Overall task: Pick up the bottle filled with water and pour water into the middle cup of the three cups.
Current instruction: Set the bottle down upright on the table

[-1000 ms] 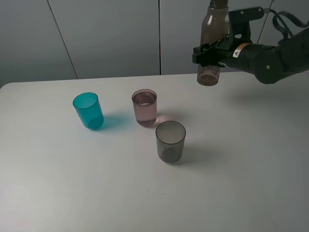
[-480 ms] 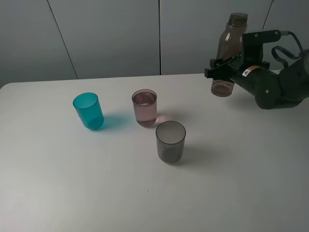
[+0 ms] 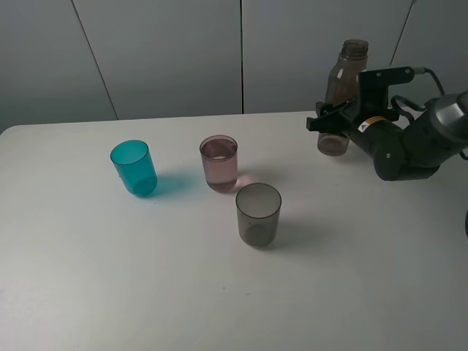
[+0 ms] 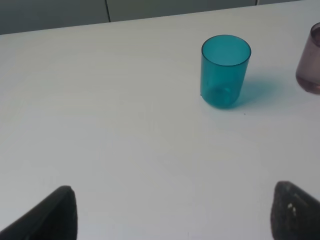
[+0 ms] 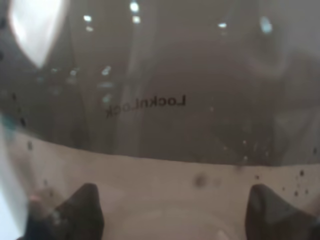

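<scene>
My right pincer (image 3: pixel 327 124) is clamped on the bottle (image 3: pixel 341 96), upright, well right of the pink middle cup (image 3: pixel 219 162) and low over the tabletop (image 3: pixel 110 278). Releasing before its base rests flat could topple it. My left pincer (image 4: pixel 170 212) is wide, idle. One bottle; three cups: teal cup (image 3: pixel 134 167), pink, grey cup (image 3: pixel 258 213).

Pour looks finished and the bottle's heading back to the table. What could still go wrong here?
The bottle has no cap and sits upright in the right gripper; a tilted or early release could tip it and spill the rest. The pink middle cup holds liquid, with the grey cup close beside it; a low arm sweep could topple either.
</scene>
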`<state>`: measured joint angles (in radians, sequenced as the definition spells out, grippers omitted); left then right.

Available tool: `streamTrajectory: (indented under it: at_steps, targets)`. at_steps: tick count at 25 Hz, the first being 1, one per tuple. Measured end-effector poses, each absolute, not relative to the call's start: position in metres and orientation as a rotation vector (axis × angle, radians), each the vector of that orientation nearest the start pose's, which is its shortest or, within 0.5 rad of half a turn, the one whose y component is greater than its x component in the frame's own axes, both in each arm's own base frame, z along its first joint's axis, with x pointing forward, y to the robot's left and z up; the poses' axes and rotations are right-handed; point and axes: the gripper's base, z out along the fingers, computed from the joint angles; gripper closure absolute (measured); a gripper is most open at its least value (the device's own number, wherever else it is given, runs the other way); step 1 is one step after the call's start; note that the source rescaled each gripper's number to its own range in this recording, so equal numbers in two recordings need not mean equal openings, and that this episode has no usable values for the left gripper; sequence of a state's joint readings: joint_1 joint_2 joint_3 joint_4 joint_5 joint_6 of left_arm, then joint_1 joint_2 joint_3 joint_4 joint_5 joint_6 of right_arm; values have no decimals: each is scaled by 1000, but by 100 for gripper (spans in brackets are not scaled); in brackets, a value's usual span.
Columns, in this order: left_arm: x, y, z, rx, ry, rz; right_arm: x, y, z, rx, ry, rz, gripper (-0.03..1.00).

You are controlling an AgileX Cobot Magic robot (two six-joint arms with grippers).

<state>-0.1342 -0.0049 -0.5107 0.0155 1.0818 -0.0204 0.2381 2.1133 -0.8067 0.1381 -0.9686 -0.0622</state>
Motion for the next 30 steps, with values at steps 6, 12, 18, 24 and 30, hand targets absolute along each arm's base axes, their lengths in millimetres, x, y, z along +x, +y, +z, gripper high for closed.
streamTrajectory:
  at_steps: [6, 12, 18, 24, 30]
  targets:
    - [-8, 2, 278, 116, 2047, -78, 369, 78, 87, -117, 1797, 70, 97]
    - [-8, 2, 278, 116, 2047, -78, 369, 78, 74, -122, 1804, 63, 97]
    - [-8, 2, 278, 116, 2047, -78, 368, 78, 68, -120, 1807, 59, 97]
    - [-8, 2, 278, 116, 2047, -78, 369, 77, 63, -119, 1772, 55, 97]
    - [-8, 2, 278, 116, 2047, -78, 369, 77, 63, -117, 1771, 57, 97]
